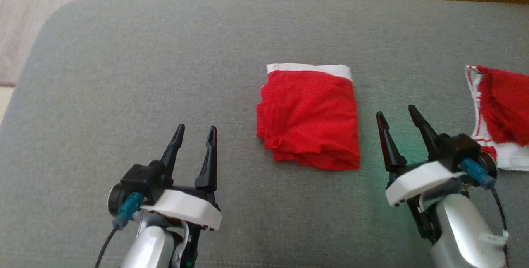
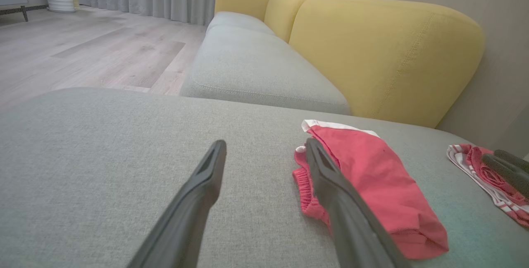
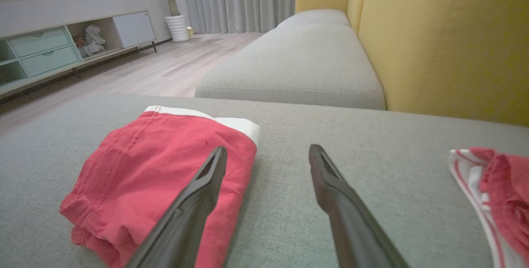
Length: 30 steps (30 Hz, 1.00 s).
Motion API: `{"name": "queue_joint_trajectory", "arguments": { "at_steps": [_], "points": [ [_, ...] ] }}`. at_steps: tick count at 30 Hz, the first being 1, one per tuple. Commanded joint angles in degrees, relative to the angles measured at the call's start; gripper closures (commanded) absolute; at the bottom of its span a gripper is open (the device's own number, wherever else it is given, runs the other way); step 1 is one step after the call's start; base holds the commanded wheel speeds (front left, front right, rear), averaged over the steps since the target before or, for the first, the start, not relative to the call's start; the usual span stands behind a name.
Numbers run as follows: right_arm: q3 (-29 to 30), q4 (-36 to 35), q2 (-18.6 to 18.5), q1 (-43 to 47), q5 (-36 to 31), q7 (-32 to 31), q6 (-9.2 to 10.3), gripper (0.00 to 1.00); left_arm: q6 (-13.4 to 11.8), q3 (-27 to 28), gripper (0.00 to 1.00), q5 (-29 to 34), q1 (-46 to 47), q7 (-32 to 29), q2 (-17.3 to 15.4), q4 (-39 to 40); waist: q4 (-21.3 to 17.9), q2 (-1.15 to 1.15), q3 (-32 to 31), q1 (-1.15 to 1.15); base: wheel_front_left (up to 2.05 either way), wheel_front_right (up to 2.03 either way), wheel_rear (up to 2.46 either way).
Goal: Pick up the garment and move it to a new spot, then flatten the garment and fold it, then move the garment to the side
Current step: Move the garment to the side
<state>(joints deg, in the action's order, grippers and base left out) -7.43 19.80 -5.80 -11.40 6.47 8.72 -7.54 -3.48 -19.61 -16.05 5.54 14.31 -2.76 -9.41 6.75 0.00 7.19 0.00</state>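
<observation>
Garment (image 1: 308, 119) folded, cabinet (image 3: 41, 53) in right wrist view

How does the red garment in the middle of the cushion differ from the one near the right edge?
The middle garment is folded into a rectangle; the right garment lies bunched. The middle garment has one white band; the right garment has white cloth with red stripes. Both are red and white, on the grey cushion.
</observation>
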Motion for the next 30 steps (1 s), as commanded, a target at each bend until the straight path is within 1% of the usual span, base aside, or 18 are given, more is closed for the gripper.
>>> {"name": "queue_joint_trajectory", "arguments": {
  "at_steps": [1,8,9,12,17,18,19,20,21,22,25,30],
  "points": [
    [-1.62,-0.50,0.46,-2.70,1.03,-0.29,0.05,0.00,0.31,1.45,0.00,-0.01,2.61,0.69,-0.11,1.48,1.07,0.00,0.79,0.00,0.00,0.00,0.00],
    [-3.80,9.91,0.28,-7.95,4.50,-1.21,0.05,0.00,-0.02,-0.42,0.00,0.15,4.02,0.69,-0.11,0.69,4.94,0.00,2.49,0.00,0.00,0.00,0.00],
    [-3.95,12.58,0.31,-9.24,5.16,-1.14,0.05,0.00,-0.28,-0.43,0.00,0.09,4.24,0.69,-0.11,0.70,5.74,0.00,2.89,0.00,0.00,0.00,0.00],
    [-3.69,16.12,0.61,-10.76,6.65,-1.29,0.05,0.00,-0.49,-0.53,0.00,-0.01,4.42,0.69,-0.11,0.73,6.78,0.00,3.37,0.00,0.00,0.00,0.00],
    [-5.38,20.55,0.65,-12.98,8.59,-1.78,0.05,0.00,-0.67,-0.71,0.00,-0.20,4.76,0.69,-0.11,1.01,7.54,0.00,4.36,0.00,0.00,0.00,0.00],
    [-5.77,21.34,0.67,-13.42,9.05,-1.93,0.05,0.25,-0.74,-0.69,0.00,-0.22,4.83,0.69,-0.11,1.09,7.50,0.00,4.57,0.00,0.00,0.00,0.00],
    [-5.77,21.34,0.67,-13.42,9.05,-1.93,0.05,0.25,-0.74,-0.69,0.00,-0.22,4.83,0.69,-0.11,1.09,7.50,0.00,4.57,0.00,0.00,0.00,0.00],
    [-6.30,22.03,0.62,-13.93,9.28,-1.96,0.05,0.74,-0.82,-0.67,0.00,-0.24,4.87,0.69,-0.11,1.18,7.39,0.00,4.77,0.00,0.00,0.00,0.00],
    [-6.97,22.59,0.37,-14.49,9.01,-1.62,0.05,1.00,-0.89,-0.69,0.00,-0.26,4.92,0.69,-0.11,1.21,7.27,0.00,4.92,0.00,0.00,0.00,0.00],
    [-7.64,23.10,-0.02,-15.11,8.28,-0.90,0.05,1.00,-0.91,-0.72,0.00,-0.27,4.98,0.69,-0.11,1.20,7.08,0.00,5.02,0.00,0.00,0.00,0.00],
    [-10.07,24.47,-1.71,-17.18,3.33,1.93,0.05,1.00,-0.93,-0.80,0.00,-0.37,5.33,0.69,-0.11,1.20,6.03,0.00,5.12,0.00,0.00,0.00,0.00],
    [-12.37,24.15,-5.11,-19.31,-4.53,4.85,0.05,1.00,-0.82,-0.49,0.00,-0.20,5.42,0.69,-0.11,1.35,2.84,0.00,4.23,0.00,0.00,0.00,0.00]
  ]
}}
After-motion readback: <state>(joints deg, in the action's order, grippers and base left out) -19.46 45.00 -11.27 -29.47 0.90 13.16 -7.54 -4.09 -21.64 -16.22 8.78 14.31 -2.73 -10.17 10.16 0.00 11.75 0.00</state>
